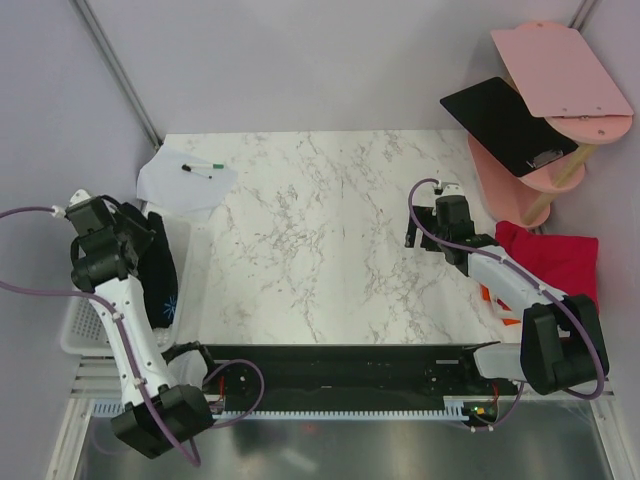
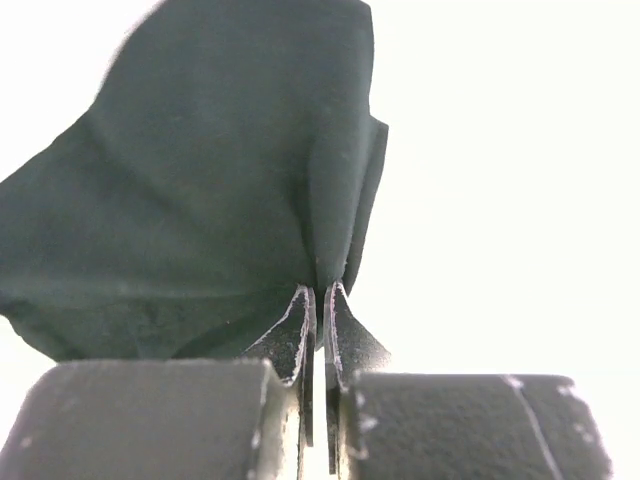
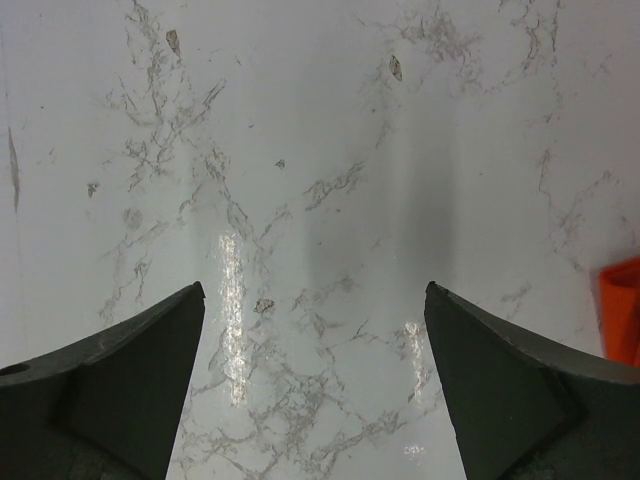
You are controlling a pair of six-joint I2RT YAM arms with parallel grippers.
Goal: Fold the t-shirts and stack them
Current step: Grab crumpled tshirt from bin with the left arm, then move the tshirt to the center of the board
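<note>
marble table (image 1: 320, 240): paper sheet (image 1: 180, 188) with marker (image 1: 203, 168) far-left corner; red t-shirt (image 3: 622, 310) right edge

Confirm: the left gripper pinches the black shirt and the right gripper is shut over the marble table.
Not shut: the right gripper stands open over the table, per the right wrist view. The left gripper does pinch the black shirt.
</note>
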